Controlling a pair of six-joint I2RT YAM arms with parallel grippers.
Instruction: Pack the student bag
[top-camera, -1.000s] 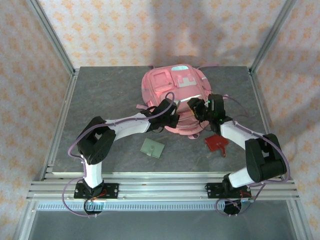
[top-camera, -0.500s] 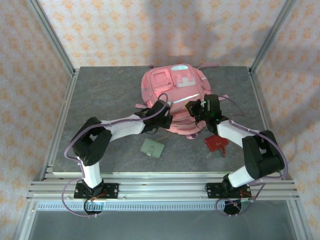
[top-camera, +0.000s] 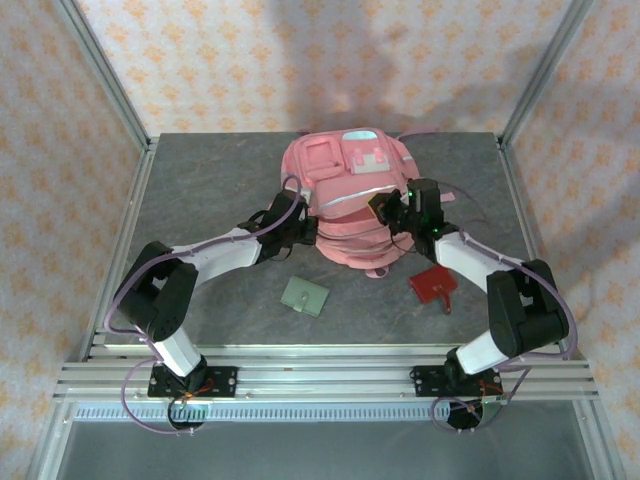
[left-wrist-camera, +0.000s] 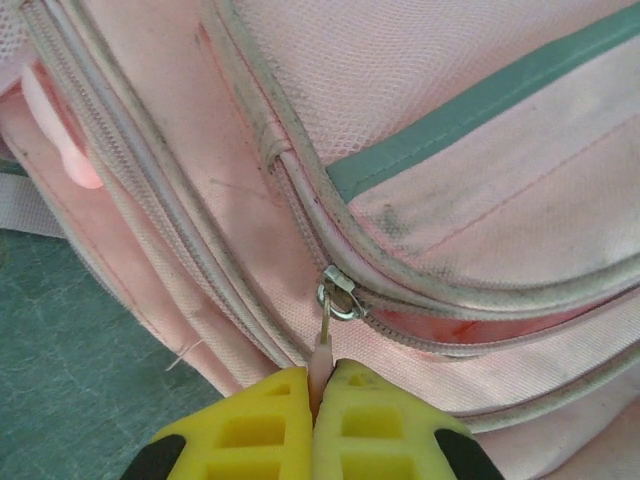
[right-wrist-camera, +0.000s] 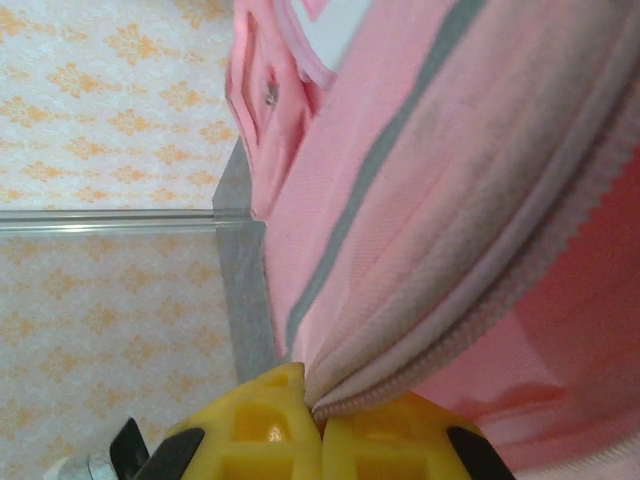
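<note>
Grey bench (top-camera: 200, 200), student bag (top-camera: 345, 185) at 12 o'clock. Left tool (left-wrist-camera: 318, 385) clamped on zip pull (left-wrist-camera: 321, 352); right tool (right-wrist-camera: 315, 410) pinching its edge. Unzipping likely; next, draw the zip along.

The large pink fabric backpack (top-camera: 345, 235) has grey stripe trim (left-wrist-camera: 450, 128). Cream backdrop walls (top-camera: 300, 60) carry orange floral motifs.

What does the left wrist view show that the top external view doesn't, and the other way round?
Left wrist: the zipper pull pinched in the shut left gripper, its slider beside a reddish gap in the zip. Top external: the right gripper at the student bag's right side, plus a green square pouch and a red item on the table. Both: the pink student bag and the left gripper.
</note>
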